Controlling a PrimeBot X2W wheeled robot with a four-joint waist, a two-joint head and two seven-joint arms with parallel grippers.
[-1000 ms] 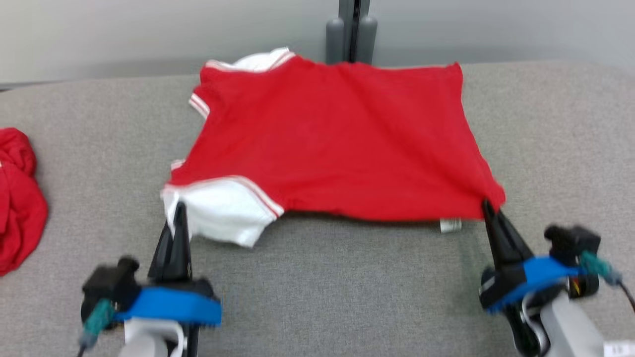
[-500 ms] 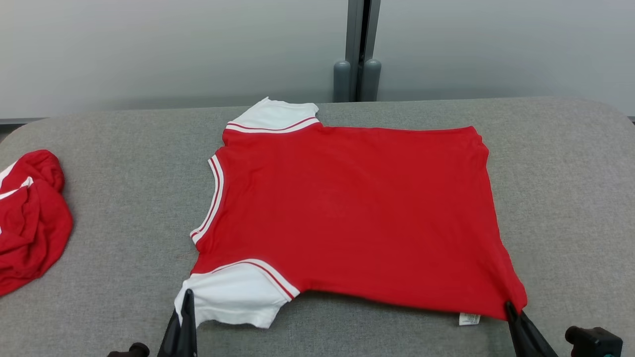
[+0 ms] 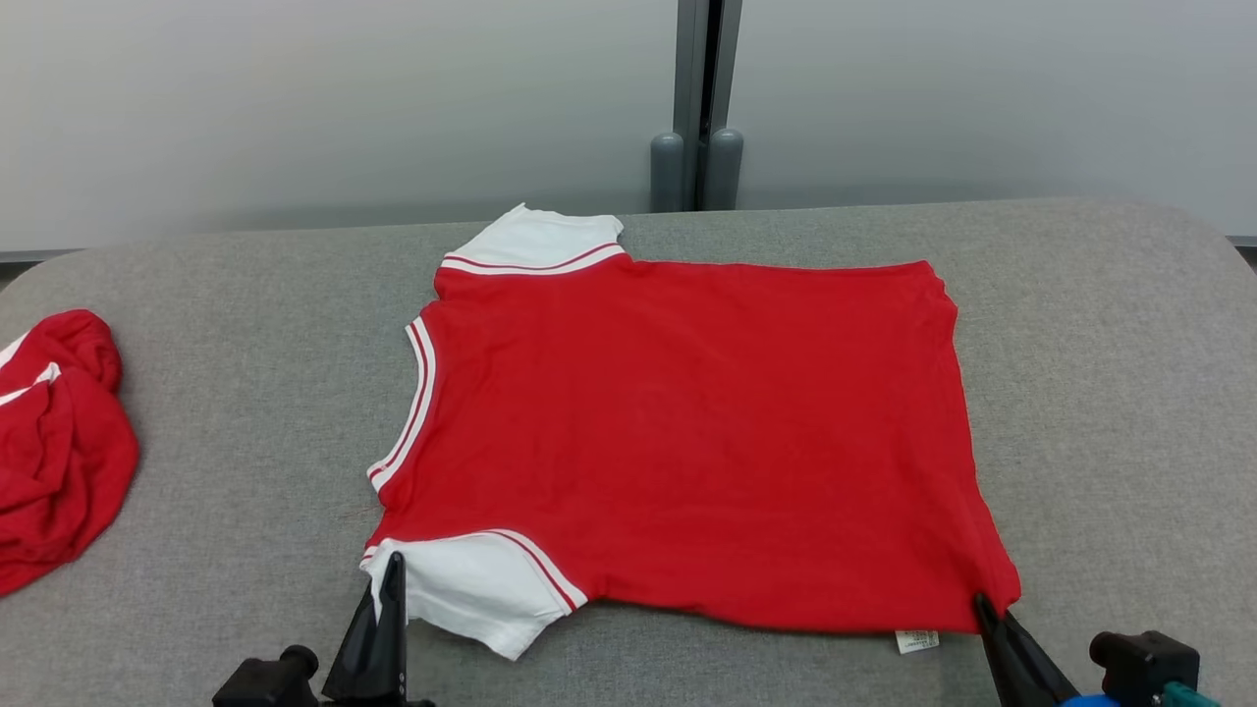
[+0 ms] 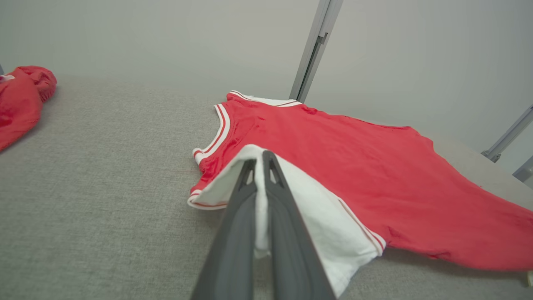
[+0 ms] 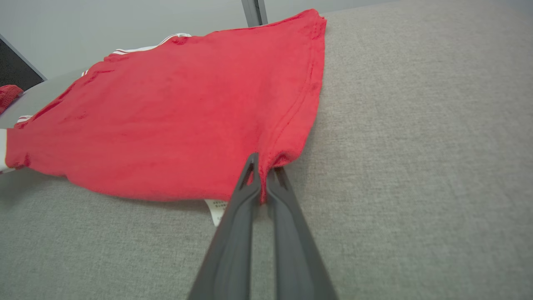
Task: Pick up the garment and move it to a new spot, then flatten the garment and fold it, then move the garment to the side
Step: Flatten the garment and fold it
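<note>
The garment (image 3: 687, 442) is a red T-shirt with white sleeves, spread nearly flat across the grey table, neck toward the left. My left gripper (image 3: 393, 570) is shut on the near white sleeve (image 4: 300, 208), with cloth pinched between its fingers (image 4: 245, 196). My right gripper (image 3: 982, 604) is shut on the near right hem corner (image 5: 283, 160) of the red cloth. The near edge of the garment is lifted slightly off the table in both wrist views. A small white label (image 3: 916, 641) hangs at the near hem.
A second red garment (image 3: 54, 442) lies crumpled at the table's left edge. The grey fabric table (image 3: 1110, 393) has open room on the right and in front. A grey post (image 3: 697, 108) stands behind the far edge against the pale wall.
The head camera has tilted, so the whole picture shifted. The shirt lies flatter and more spread than a second ago. Both grippers keep their grips at the near edge.
</note>
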